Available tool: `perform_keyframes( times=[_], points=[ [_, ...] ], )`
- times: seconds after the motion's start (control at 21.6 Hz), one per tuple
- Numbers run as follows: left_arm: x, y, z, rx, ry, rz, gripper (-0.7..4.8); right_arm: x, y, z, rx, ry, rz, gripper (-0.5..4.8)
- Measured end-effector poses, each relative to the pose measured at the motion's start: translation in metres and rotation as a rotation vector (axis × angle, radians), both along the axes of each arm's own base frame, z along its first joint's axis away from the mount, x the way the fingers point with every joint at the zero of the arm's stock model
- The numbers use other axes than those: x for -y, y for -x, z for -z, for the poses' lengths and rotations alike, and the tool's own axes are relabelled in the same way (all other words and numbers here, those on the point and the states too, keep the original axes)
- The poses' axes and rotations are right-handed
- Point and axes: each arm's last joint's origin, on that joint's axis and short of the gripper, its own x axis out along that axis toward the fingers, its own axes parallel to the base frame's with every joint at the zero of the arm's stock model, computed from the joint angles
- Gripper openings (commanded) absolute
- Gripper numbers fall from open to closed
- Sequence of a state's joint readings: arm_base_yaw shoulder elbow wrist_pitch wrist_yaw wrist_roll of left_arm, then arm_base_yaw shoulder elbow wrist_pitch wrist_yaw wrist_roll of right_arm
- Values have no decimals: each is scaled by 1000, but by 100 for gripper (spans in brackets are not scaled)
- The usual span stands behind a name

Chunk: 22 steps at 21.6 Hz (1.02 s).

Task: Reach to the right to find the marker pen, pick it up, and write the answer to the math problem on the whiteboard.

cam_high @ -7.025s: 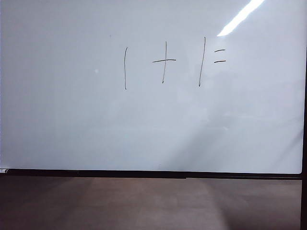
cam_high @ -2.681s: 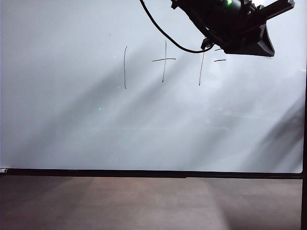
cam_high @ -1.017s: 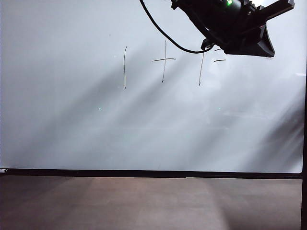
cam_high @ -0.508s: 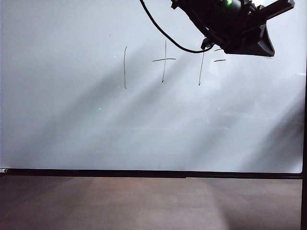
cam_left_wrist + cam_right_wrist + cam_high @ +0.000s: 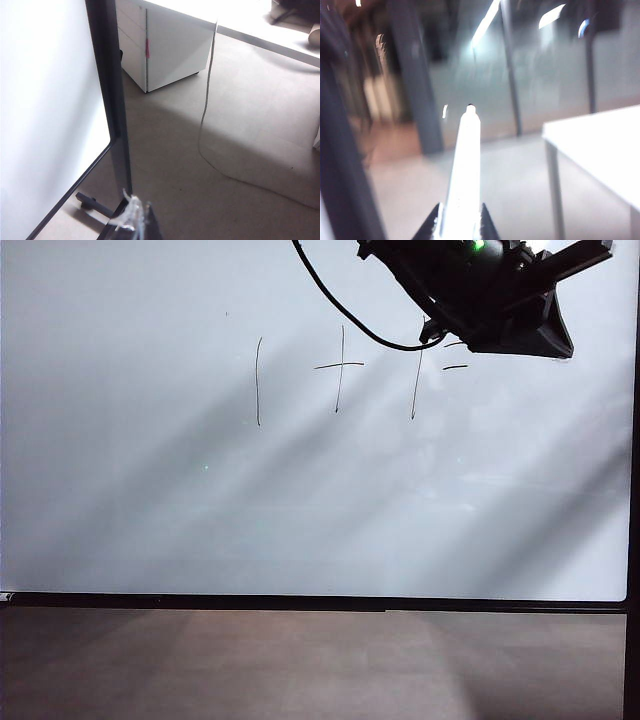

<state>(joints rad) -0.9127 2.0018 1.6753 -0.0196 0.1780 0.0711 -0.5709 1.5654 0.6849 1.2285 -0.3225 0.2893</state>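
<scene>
Right hand [image 5: 460, 220] clamped on slim tapered white marker pen [image 5: 462, 165]; left hand [image 5: 132, 222] state unclear, beside glossy black-framed whiteboard [image 5: 45, 100]

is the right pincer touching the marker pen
Touching: the right wrist view shows the right pincer with a finger tight against each side of the white marker pen, no gap between them.

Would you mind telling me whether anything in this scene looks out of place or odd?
Nothing stands out. The math problem sits undamaged on the whiteboard, unanswered. The right gripper is shut on the marker pen, off the board; the left gripper is beside the board's frame, its state unclear.
</scene>
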Motion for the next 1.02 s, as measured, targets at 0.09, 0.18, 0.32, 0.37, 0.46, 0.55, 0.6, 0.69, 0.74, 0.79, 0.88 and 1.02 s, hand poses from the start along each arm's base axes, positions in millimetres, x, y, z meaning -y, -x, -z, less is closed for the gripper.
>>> perform_keyframes(
  times=[0.09,0.18,0.32,0.37,0.46,0.55,0.6,0.69,0.74,0.79,0.88,1.02],
  points=[
    [0,0,0,0,0,0,-5,-19,29,-24,57,15,23,-4],
    [0,0,0,0,0,0,-5,-37,52,-44,67,-16,-19,-4],
    [0,0,0,0,0,0,-5,-72,82,-77,63,-36,-161,-4],
    [0,0,0,1,1,-1,-5,-87,87,-82,53,-23,-250,-4],
    [0,0,0,0,0,0,-5,-109,83,-85,11,-16,-421,-4],
    [0,0,0,0,0,0,-5,-129,72,-77,-64,-34,-522,-4],
    [0,0,0,0,0,-1,-5,-139,65,-71,-98,-40,-561,-4],
    [0,0,0,0,0,0,-5,-155,51,-59,-162,-32,-617,-4],
    [0,0,0,0,0,0,-5,-159,44,-53,-183,-28,-619,-4],
    [0,0,0,0,1,0,-5,-163,37,-47,-208,-18,-622,-4],
    [0,0,0,0,0,0,-5,-164,27,-37,-242,-15,-624,-4],
    [0,0,0,0,0,0,-5,-163,12,-25,-257,-12,-616,-4]
  ],
)
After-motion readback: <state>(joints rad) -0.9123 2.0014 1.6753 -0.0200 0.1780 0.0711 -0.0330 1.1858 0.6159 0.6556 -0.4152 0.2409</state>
